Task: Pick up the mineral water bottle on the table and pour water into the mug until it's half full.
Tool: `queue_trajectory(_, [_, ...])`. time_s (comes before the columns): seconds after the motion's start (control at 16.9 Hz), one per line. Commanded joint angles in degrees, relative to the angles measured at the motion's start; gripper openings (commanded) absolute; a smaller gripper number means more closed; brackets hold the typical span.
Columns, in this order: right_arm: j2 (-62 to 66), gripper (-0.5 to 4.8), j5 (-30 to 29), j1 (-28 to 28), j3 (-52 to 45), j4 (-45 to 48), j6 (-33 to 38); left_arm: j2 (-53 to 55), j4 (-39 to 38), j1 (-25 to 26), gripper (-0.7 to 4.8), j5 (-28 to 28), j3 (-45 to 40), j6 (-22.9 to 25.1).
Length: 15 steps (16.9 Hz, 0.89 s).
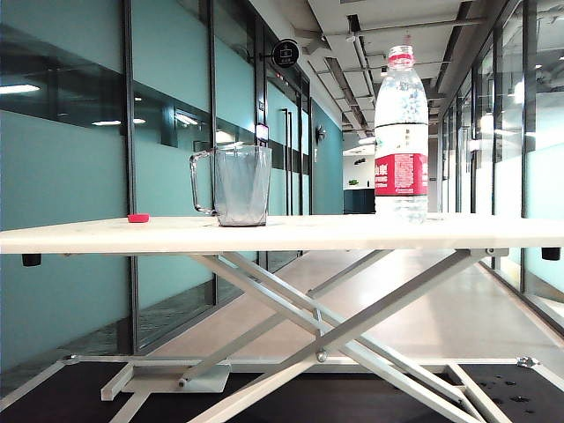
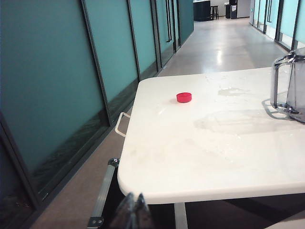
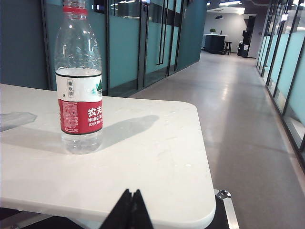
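Desk [image 1: 291, 233]: wide thin white top, rounded corners, white crossed scissor-leg frame w/ small black end caps; stands in a long corridor.
Desk surface: smooth, slightly glossy; faint smears and what looks like wet patches in left wrist view, near the mug.
Room: teal glass wall panels [image 1: 66, 176] w/ dark frames on the left, glass partitions on the right, pale shiny floor [image 1: 441, 308], exposed ceiling pipes, dark counter at far end.
Mineral water bottle [image 1: 401, 132]: tall clear ribbed plastic, upright, right part of desk; red label w/ white characters, red neck ring, no cap on. Clearly taller than mug.
Water: clear; level sits approx at label's top edge in right wrist view.
Mug [image 1: 234, 183]: clear grey-tinted, tapers toward base, loop handle facing left; upright, left of centre, well apart from bottle. Contents: cannot tell.
Red cap [image 1: 138, 218]: small flat round disc, lying on desk left of mug, near far-left edge.
Left claw [image 2: 135, 210]: dark fingertips pressed together, closed, holds nothing; off the near-left edge of desk, above top level, touching nothing.
Right claw [image 3: 129, 207]: fingertips together, closed, empty; off the near-right edge of desk, bottle beyond it on the top, apart.
Exterior view: neither arm visible.
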Motion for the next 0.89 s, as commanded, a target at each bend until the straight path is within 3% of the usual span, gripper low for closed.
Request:
queue_trajectory(0.06, [-0.11,-0.04,-0.37,-0.02,-0.13,0.87,0.28,0.07,0.59,0.0,-0.05,10.43,0.11,-10.78])
queue_trajectory(0.18, [-0.11,-0.05,-10.73,0.0,-0.11,0.96,9.14,0.07,0.74,0.0,-0.05,29.62,0.11,-10.64])
queue_trajectory(0.3, [-0.11,-0.05,-18.86,0.33,-0.13,0.96,10.43,0.07,0.7,0.0,-0.05,39.06,0.11,-9.66])
queue_trajectory(0.35, [-0.09,-0.05,-21.16,0.63,-0.13,0.92,10.4,0.07,0.72,0.0,-0.05,41.05,0.11,-9.68])
queue_trajectory(0.47, [-0.04,0.08,-21.7,2.91,-0.11,1.36,10.43,0.07,0.72,0.0,-0.05,41.11,0.11,-9.66])
queue_trajectory(0.53, [0.0,0.53,-20.96,4.07,-0.09,1.88,10.43,0.07,0.72,0.0,-0.05,40.72,0.11,-9.64])
queue_trajectory(0.65, [0.13,1.91,-18.75,7.82,1.11,2.54,10.54,0.07,0.5,0.0,-0.05,38.14,0.11,-9.84])
queue_trajectory(0.71, [0.15,2.04,-16.04,9.53,1.7,2.45,10.47,0.07,0.5,0.0,-0.05,37.13,0.11,-9.9])
queue_trajectory(0.77, [0.24,2.63,-12.61,11.52,2.36,2.49,10.34,0.07,0.46,0.0,-0.05,36.0,0.11,-9.81])
queue_trajectory(0.89, [2.86,4.2,-5.57,15.56,3.63,2.75,10.21,0.07,0.0,0.0,-0.05,34.53,0.11,-9.7])
